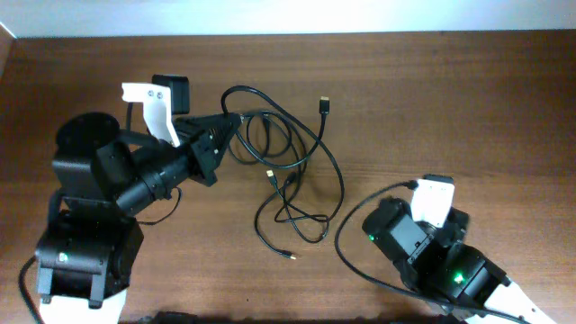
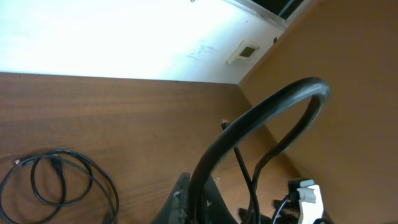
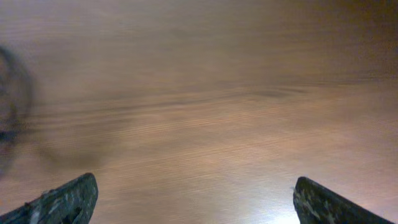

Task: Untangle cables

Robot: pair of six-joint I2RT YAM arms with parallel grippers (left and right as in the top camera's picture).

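Several thin black cables (image 1: 290,162) lie tangled in loops on the middle of the brown table. Small plug ends show at the back (image 1: 324,105) and at the front (image 1: 290,256). My left gripper (image 1: 229,126) reaches the left edge of the tangle and is shut on a cable. In the left wrist view its fingers (image 2: 198,190) pinch a black cable that arches up in a loop (image 2: 273,102). Another coil (image 2: 59,180) lies flat at the left. My right gripper (image 3: 196,196) is wide open and empty above bare table; in the overhead view it (image 1: 376,225) sits right of the tangle.
A thicker black wire (image 1: 346,247) fixed to the right arm curves over the table next to the tangle. The table's back edge meets a white wall (image 1: 297,16). The right arm (image 2: 306,198) shows in the left wrist view.
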